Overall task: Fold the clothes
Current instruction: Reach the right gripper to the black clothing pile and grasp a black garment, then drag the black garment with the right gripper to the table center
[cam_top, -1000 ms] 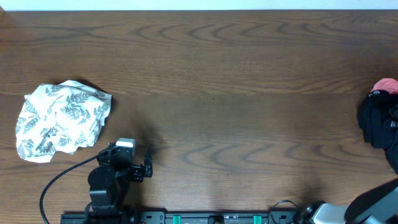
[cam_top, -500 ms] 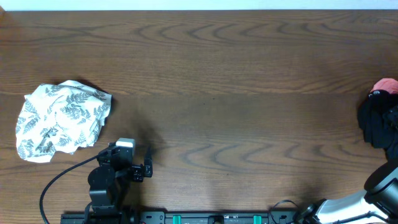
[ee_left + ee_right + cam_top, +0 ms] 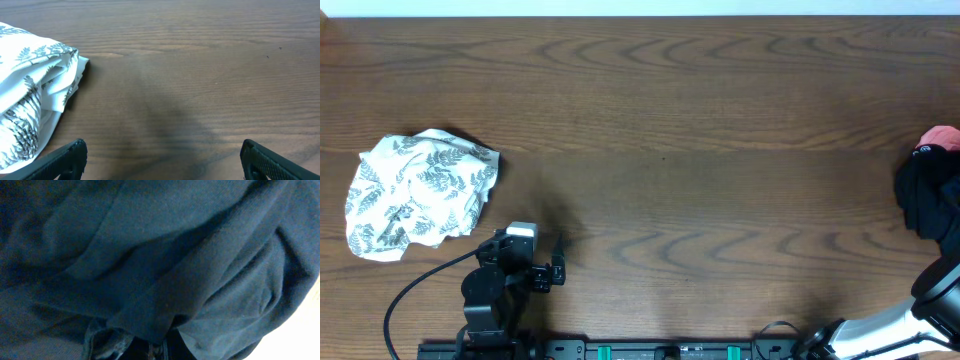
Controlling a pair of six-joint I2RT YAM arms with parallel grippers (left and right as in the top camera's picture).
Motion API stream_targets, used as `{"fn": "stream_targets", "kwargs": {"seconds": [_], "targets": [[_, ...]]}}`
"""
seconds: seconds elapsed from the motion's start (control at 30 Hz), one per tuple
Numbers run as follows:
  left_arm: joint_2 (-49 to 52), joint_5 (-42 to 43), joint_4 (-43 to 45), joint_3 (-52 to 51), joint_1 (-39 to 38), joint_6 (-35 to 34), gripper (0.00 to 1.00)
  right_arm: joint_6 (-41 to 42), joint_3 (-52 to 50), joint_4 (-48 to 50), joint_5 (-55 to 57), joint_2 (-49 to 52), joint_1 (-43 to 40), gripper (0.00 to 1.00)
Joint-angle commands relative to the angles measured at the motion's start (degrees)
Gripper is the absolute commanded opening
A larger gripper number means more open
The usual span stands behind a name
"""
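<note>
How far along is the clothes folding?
Nothing looks folded yet. In hand: the right gripper is shut on dark fabric that fills its camera view. To do: lay it on the table and fold it; the left gripper is open, empty.

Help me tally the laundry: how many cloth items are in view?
At least 3 overhead: white leaf-print cloth at far left, black pile with a pink piece at the right edge. Dark fabric fills the right wrist view; possibly a fourth.
</note>
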Motion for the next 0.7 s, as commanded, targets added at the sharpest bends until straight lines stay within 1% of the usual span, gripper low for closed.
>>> {"fn": "stream_targets", "kwargs": {"seconds": [0.0,0.17,0.3,0.37,0.47,0.67], "targets": [[-0.4,0.0,0.2,-0.9,-0.2,-0.3,0.98,5.4,5.2,-2.8,-4.5,-4.3,2.2,0.01],[-0.4,0.0,0.1,-0.9,-0.2,-0.3,0.98,6.3,15.5,-10.4,-17.6,-11.3,7.8,0.01],[-0.4,0.0,0.1,-0.9,-0.2,-0.3,0.98,4.7,21.6,-13.4,-20.2,-16.6,16.0,0.01],[-0.4,0.0,0.2,-0.9,-0.2,-0.3,0.98,3.5,23.3,-12.7,-20.2,-18.5,21.5,0.01],[-0.4,0.0,0.2,-0.9,-0.2,-0.3,0.98,0.9,23.6,-9.0,-20.1,-19.8,29.0,0.01],[-0.4,0.0,0.2,-0.9,-0.2,-0.3,0.98,0.1,23.6,-2.9,-20.0,-16.7,42.4,0.01]]}}
